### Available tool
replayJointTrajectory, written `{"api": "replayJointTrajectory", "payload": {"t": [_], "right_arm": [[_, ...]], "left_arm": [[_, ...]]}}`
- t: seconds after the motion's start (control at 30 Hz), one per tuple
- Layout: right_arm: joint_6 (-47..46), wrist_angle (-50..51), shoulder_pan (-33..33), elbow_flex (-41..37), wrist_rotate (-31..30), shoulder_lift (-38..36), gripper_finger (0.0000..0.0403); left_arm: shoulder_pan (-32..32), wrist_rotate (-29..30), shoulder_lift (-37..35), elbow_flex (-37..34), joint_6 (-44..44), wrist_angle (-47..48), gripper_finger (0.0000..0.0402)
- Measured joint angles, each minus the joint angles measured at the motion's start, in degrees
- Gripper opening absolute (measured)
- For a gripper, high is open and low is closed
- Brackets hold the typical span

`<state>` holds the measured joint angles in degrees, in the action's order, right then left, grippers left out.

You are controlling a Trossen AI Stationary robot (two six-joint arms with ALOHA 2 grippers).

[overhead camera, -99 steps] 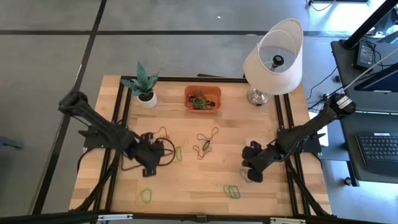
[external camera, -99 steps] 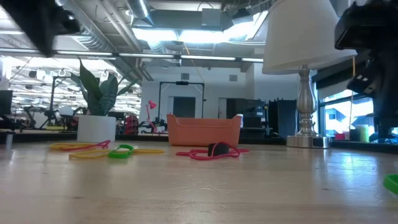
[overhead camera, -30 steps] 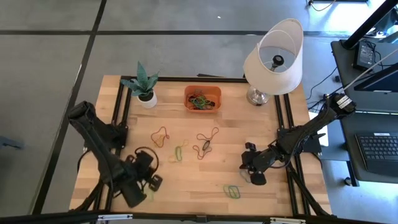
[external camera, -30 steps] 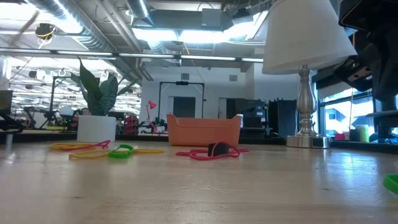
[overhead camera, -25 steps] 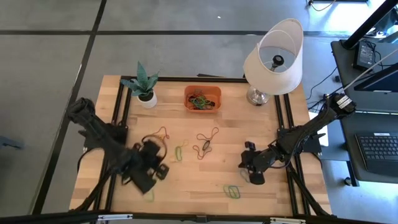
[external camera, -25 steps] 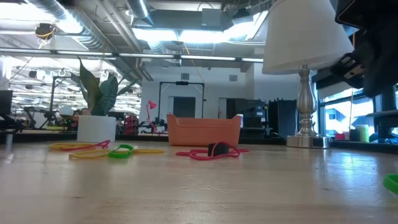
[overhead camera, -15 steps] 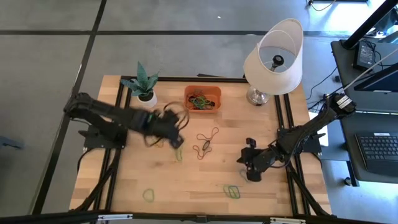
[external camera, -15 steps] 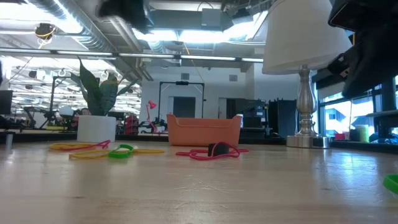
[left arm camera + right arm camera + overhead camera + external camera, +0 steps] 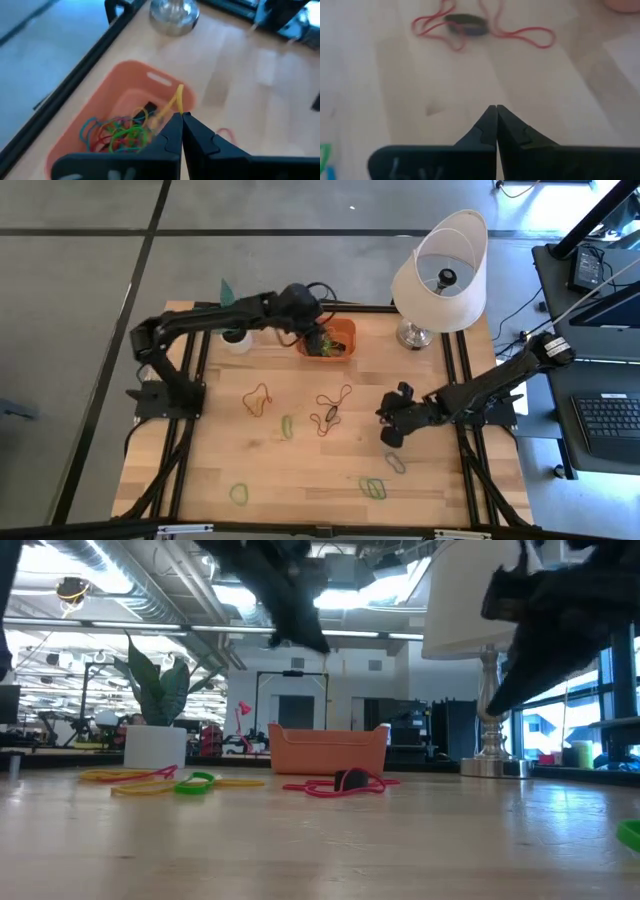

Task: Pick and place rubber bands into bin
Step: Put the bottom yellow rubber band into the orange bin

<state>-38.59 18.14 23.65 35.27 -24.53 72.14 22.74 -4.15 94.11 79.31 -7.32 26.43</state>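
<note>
One yellow band [image 9: 175,102], seemingly pinched in the left tool [image 9: 181,118] over the bin [image 9: 107,102]; right tool [image 9: 496,108] closed, empty.

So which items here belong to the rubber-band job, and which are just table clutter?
Job:
- bin, several bands inside
- yellow band held by the left gripper over the bin
- loose bands on the table, e.g. red one, green one
- right gripper, shut, empty

Clutter:
- lamp
- potted plant

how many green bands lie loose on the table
3 green bands: one left of the red band, one front left, one front right. More sit in the bin.
</note>
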Motion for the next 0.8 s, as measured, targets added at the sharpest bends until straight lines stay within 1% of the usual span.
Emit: {"api": "replayJointTrajectory", "payload": {"t": [0.1, 0.2, 0.33, 0.47, 0.57, 0.8], "right_arm": [[-0.02, -0.03, -2.83, 0.0, 0.02, 0.0, 0.0003], [-0.72, -0.39, -4.86, -0.01, 0.02, 0.0, 0.0004], [-2.88, -0.36, -6.53, -0.02, 0.04, 0.0, 0.0003], [-3.15, -0.3, -7.77, -0.01, 0.08, 0.0, 0.0002], [-3.12, -0.31, -8.83, -0.01, 0.1, 0.0, 0.0004], [-1.39, -0.02, -11.04, -0.01, 0.09, 0.0, 0.0004]], "left_arm": [[3.13, -2.95, 5.1, 0.03, 2.54, -2.68, 0.0002], [5.21, -4.93, 10.9, 1.22, 4.76, -2.18, 0.0002], [6.54, -6.67, 17.39, 4.6, 7.76, -1.24, 0.0002], [6.85, -8.03, 21.97, 7.8, 8.73, -0.56, 0.0006], [6.93, -8.64, 23.49, 10.08, 9.68, 1.49, 0.0026], [7.54, -7.52, 24.15, 13.6, 12.14, 3.47, 0.0102]]}}
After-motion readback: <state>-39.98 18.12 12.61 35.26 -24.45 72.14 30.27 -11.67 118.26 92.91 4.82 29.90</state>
